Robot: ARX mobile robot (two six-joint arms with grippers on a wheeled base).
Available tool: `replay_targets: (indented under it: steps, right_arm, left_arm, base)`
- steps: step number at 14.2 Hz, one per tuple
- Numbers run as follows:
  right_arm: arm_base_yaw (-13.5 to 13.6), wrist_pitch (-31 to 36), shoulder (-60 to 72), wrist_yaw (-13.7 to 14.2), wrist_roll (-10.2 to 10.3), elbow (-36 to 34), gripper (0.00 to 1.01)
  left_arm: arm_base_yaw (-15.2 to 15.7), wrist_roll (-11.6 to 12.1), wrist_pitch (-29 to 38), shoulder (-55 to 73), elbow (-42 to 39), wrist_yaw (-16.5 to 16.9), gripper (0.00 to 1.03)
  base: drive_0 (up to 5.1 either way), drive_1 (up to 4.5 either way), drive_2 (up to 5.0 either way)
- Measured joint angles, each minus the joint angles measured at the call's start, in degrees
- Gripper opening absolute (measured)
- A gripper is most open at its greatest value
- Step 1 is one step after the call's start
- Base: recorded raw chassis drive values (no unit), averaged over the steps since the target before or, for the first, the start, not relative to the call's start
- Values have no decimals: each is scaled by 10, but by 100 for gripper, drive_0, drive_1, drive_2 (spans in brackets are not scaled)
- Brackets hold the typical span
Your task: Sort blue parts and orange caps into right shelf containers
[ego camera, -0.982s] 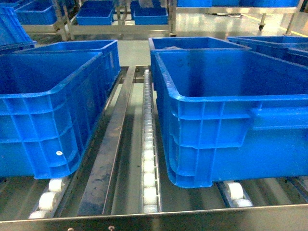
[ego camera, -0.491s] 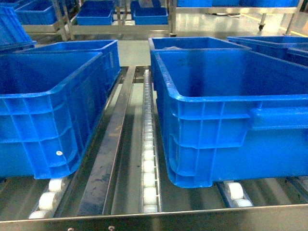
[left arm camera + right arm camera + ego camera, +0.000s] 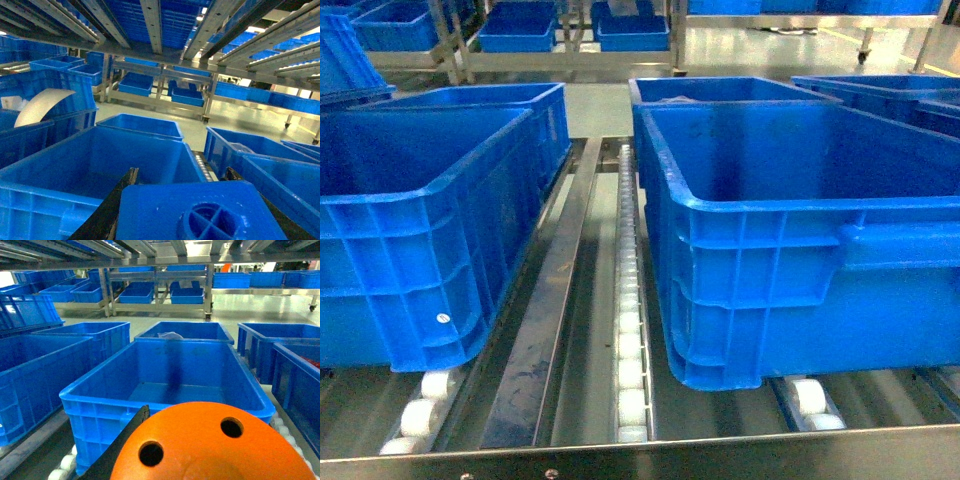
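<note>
The left gripper is clamped on a blue part, hanging short of the left crate; released here, it lands in no container. The right gripper grips an orange cap short of the right crate's near rim, so dropping early could miss it.

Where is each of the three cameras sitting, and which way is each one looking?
Head: high on the robot, slanting down at two big crates, left crate and right crate, on a roller rack; no arm shows.
Left wrist: on the left arm, facing forward over the left gripper, which holds a blue part.
Right wrist: on the right arm, facing forward over an orange cap held close to the lens.
Shared: the right crate appears in head and right wrist views.
</note>
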Motion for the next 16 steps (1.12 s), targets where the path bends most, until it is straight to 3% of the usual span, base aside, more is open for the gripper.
replay_targets:
  steps: [16]
  right_arm:
    - [0, 0, 0, 0, 0, 0, 42]
  left_arm:
    - [0, 0, 0, 0, 0, 0, 43]
  base:
    - [0, 0, 0]
